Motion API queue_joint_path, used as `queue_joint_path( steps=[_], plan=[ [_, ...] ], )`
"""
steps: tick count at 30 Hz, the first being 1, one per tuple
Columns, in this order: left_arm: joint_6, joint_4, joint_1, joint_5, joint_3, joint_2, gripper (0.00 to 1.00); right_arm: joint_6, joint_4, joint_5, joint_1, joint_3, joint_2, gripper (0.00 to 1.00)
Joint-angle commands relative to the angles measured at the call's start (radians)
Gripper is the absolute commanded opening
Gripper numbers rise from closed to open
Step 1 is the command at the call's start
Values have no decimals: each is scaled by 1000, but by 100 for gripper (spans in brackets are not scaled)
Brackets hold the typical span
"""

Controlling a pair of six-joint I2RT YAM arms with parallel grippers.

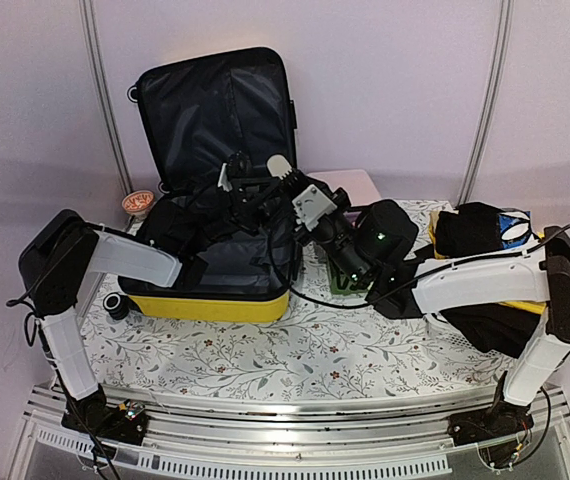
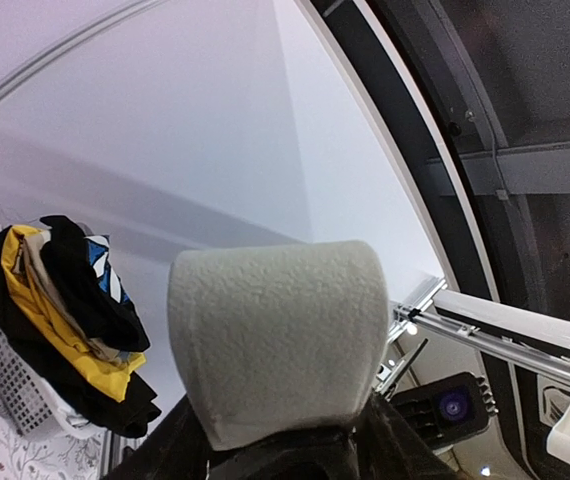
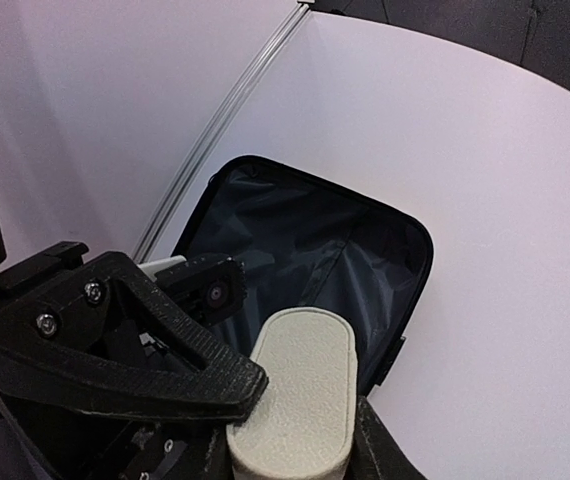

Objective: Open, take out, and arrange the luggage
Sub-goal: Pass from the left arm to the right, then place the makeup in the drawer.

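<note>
Locating the luggage: you have the luggage (image 1: 215,120) open at the rear left of the tabletop (image 1: 315,350), with its yellow shell flat and its lid upright against the back wall, black lining facing you.
Axis: the yellow front edge runs left to right, square to you, with the hinge at the back. You cannot tell the true long axis from above.
Contents: the shell is empty, showing only its dark lining.
Direction: both pincers hang over the open shell in front of the lid, and the shell's dark lining lies below them. Your next reach likely goes straight down.
Nearer arm: both pincers are close together over the right part of the shell, near its right edge. The luggage sits on the left arm's side, so that arm probably has the shorter reach.
Left pincer: its wrist view shows a pale object at the fingers. You cannot tell how wide it stands or whether it holds anything.
Right pincer: its wrist view shows a black finger and a pale object. You cannot tell whether it is fully closed.
Drop-off: the white mesh basket (image 2: 10,375), piled with clothes, stands at the right, well apart from the luggage.
</note>
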Motion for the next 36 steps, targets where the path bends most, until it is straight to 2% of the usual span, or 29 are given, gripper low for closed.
queue_joint_path(
  steps=[1,3,4,6,9,11,14,15,19,22,25,29,31,33,35,36],
  plan=[
    [19,55,-15,13,-20,-37,60,46,-22,43,4,28,-14,27],
    [30,42,-9,11,-33,-45,94,81,-47,54,1,19,-47,26],
    [44,29,-2,8,-43,-53,98,101,-74,52,-3,13,-70,25],
    [72,-6,19,4,-69,-74,98,186,-176,14,-19,2,-138,22],
    [117,-54,57,6,-119,-118,98,399,-413,-160,-98,0,-252,20],
    [145,-86,84,8,-155,-149,98,569,-587,-318,-189,20,-315,16],
    [185,-133,118,19,-205,-194,98,861,-775,-674,-373,46,-378,14],
    [203,-152,128,22,-215,-213,98,949,-811,-775,-431,48,-392,14],
    [257,-222,139,25,-238,-251,98,1124,-904,-1098,-596,49,-417,15],
    [272,-242,137,37,-234,-255,98,1233,-905,-1322,-651,50,-391,15],
    [269,-243,136,44,-233,-255,98,1357,-870,-1458,-667,47,-337,15],
    [267,-242,137,46,-240,-262,98,1553,-796,-1514,-685,18,-267,14],
    [269,-244,137,46,-248,-270,98,1595,-808,-1499,-700,10,-239,7],
    [275,-249,137,46,-257,-282,98,1546,-895,-1424,-709,24,-227,6],
    [288,-266,138,42,-267,-300,98,1410,-1163,-1205,-703,94,-210,5],
    [296,-279,137,40,-271,-306,98,1292,-1259,-1095,-693,141,-197,5]
  ],
)
